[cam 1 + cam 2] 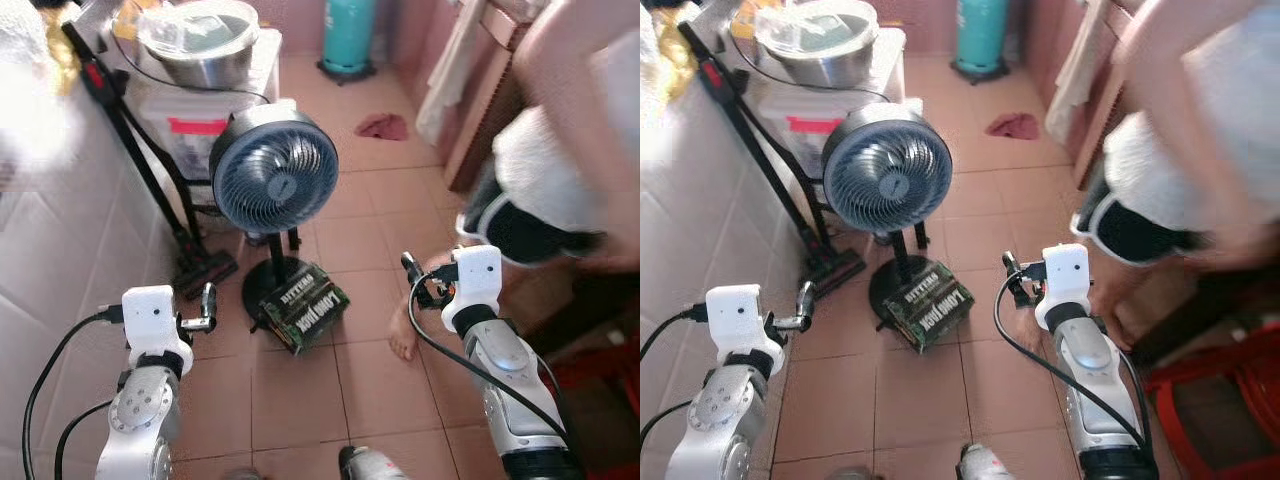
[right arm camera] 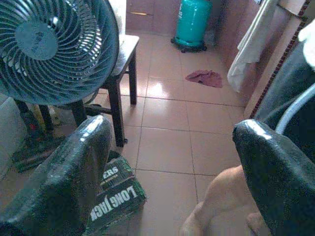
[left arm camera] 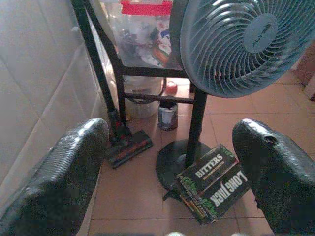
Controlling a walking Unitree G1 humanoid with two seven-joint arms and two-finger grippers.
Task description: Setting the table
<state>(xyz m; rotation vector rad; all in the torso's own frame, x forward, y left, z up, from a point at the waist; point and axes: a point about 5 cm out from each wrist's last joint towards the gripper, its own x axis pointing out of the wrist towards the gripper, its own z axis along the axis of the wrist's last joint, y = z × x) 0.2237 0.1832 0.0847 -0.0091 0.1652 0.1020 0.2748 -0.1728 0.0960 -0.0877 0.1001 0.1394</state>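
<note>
Both arms are raised over a tiled floor. My left gripper [image 1: 207, 306] hangs open and empty near the white tiled wall; in its wrist view the gripper [image 3: 170, 129] points toward the fan's stand. My right gripper [image 1: 411, 274] is open and empty too, close to a person's bare foot [image 1: 403, 336]. In the right wrist view that gripper [image 2: 172, 126] faces open floor. A covered metal bowl [image 1: 200, 42] sits on a white plastic storage bin at the far left.
A grey standing fan [image 1: 275, 180] stands straight ahead, with a green "Long Jack Bitters" box [image 1: 303, 307] on its base. A person [image 1: 560, 170] bends at the right. A black stick vacuum [image 1: 150, 175] leans by the wall. Farther off are a teal gas cylinder [image 1: 348, 35] and a red cloth [image 1: 383, 126].
</note>
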